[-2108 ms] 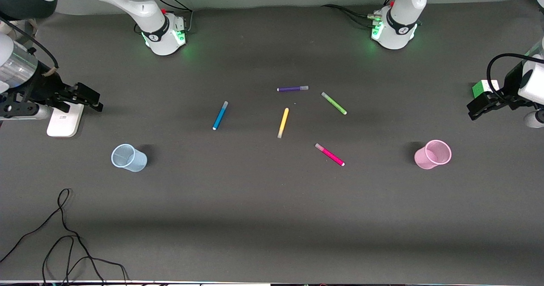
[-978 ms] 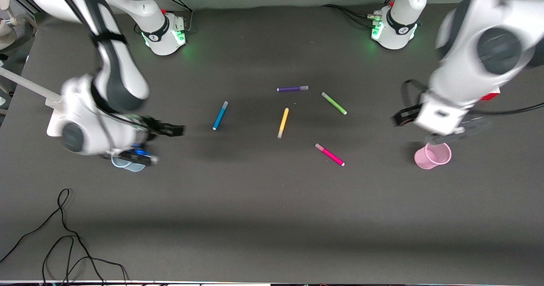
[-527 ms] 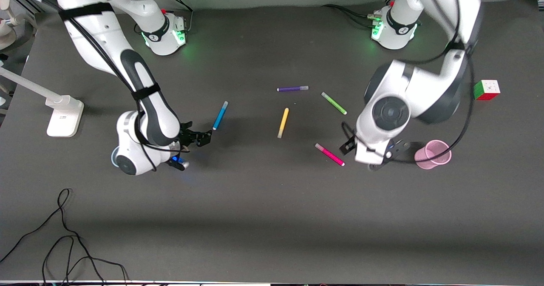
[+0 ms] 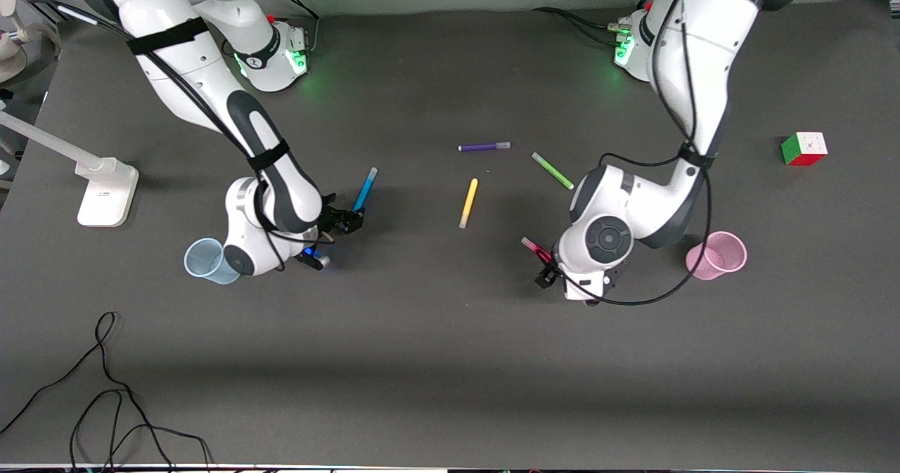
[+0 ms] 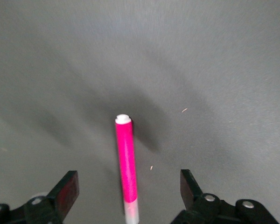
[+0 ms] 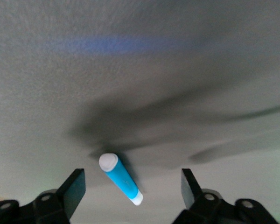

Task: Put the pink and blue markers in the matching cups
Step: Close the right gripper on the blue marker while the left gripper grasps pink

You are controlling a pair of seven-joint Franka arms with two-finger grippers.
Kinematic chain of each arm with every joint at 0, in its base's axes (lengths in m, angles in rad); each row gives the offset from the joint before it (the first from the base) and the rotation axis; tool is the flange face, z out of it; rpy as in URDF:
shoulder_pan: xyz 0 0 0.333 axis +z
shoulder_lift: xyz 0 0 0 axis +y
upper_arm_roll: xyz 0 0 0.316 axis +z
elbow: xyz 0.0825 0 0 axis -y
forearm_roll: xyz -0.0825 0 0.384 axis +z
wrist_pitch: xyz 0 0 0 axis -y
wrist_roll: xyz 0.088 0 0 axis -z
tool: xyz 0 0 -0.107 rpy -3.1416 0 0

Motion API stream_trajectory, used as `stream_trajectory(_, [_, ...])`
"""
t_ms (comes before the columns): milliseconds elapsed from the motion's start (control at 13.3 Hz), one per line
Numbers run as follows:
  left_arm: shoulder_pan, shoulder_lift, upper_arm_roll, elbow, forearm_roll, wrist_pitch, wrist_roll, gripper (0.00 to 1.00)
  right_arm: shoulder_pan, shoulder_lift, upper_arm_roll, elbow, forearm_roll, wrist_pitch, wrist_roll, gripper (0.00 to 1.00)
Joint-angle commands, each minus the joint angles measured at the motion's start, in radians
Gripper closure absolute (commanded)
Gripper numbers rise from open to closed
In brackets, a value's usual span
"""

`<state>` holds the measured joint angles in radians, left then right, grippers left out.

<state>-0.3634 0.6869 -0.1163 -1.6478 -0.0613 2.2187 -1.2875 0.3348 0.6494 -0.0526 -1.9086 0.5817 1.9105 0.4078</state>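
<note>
The blue cup [image 4: 206, 261] stands toward the right arm's end of the table; just beside it the right gripper [image 4: 346, 220] hangs spread wide over the end of the blue marker [image 4: 364, 190], which lies flat; it should centre over the barrel before closing. The pink marker [image 5: 126, 168] lies flat between the open fingers [image 5: 65, 191] of the left gripper [image 4: 547, 270]; lower squarely, then pinch across the barrel. The pink cup [image 4: 716, 255] waits near.
</note>
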Motion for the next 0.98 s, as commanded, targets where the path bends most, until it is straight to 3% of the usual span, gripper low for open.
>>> stream_trajectory(0, [-0.043, -0.016, 0.01, -0.067, -0.006, 0.059, -0.053, 0.09, 0.009, -0.001, 0.002, -0.01, 0.056, 0.028, 0.02, 0.42])
stream_trajectory(226, [-0.078, -0.015, 0.009, -0.078, -0.008, 0.068, -0.104, 0.23, 0.01, -0.001, 0.002, -0.006, 0.058, 0.033, 0.019, 0.81])
stream_trajectory(376, [-0.081, -0.018, 0.009, -0.099, -0.008, 0.094, -0.104, 0.35, 0.009, -0.001, 0.0, -0.003, 0.058, 0.033, 0.019, 0.98])
stream_trajectory(452, [-0.083, -0.023, 0.009, -0.11, -0.008, 0.105, -0.104, 0.48, 0.01, -0.002, 0.0, -0.001, 0.058, 0.042, 0.019, 1.0])
stream_trajectory(677, [-0.078, -0.032, 0.009, -0.115, -0.008, 0.096, -0.102, 1.0, 0.01, -0.031, -0.009, 0.011, 0.041, 0.047, 0.023, 1.0])
stream_trajectory(903, [-0.065, -0.075, 0.012, -0.101, -0.006, 0.049, -0.081, 1.0, 0.003, -0.17, -0.044, 0.014, -0.147, 0.021, 0.051, 1.0])
